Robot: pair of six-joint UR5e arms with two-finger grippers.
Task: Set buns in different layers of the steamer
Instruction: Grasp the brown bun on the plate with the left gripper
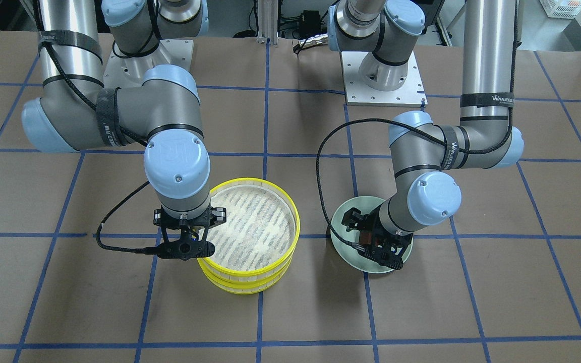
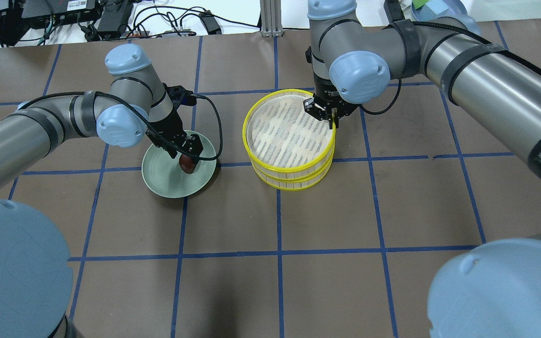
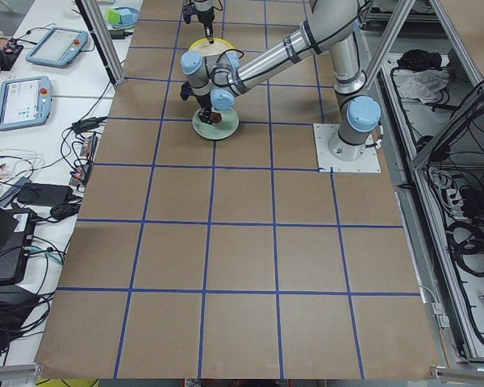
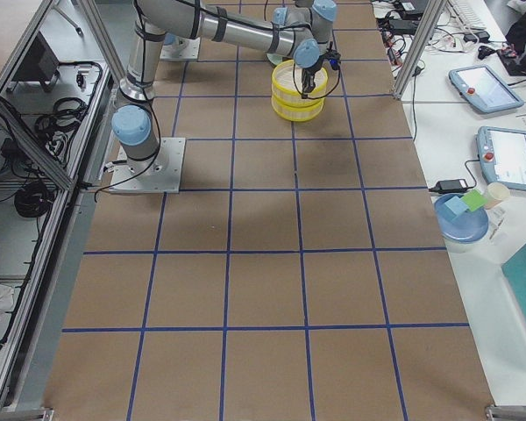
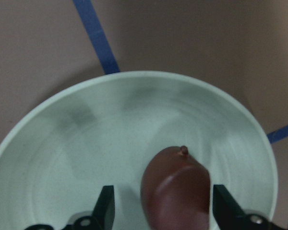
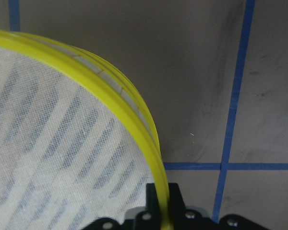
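The dark reddish-brown bun point(image 5: 175, 189) lies on the pale green plate point(image 5: 86, 158). My left gripper point(image 5: 163, 211) is open and low over the plate, one finger on each side of the bun; it also shows in the overhead view point(image 2: 188, 157) above the bun point(image 2: 186, 165). The two yellow-rimmed steamer trays point(image 2: 251, 141) are stacked, and the top mesh point(image 1: 252, 227) is bare. My right gripper point(image 6: 163, 213) is shut on the top tray's rim point(image 6: 134, 124) at its edge point(image 2: 329, 117). The cream-white bun is out of view.
The plate point(image 2: 172, 185) sits on the brown paper table with blue tape lines point(image 2: 277, 253), about one grid square from the steamer. Both arm bases point(image 1: 384, 85) stand at the table's robot side. Cables and tablets lie off the table's ends.
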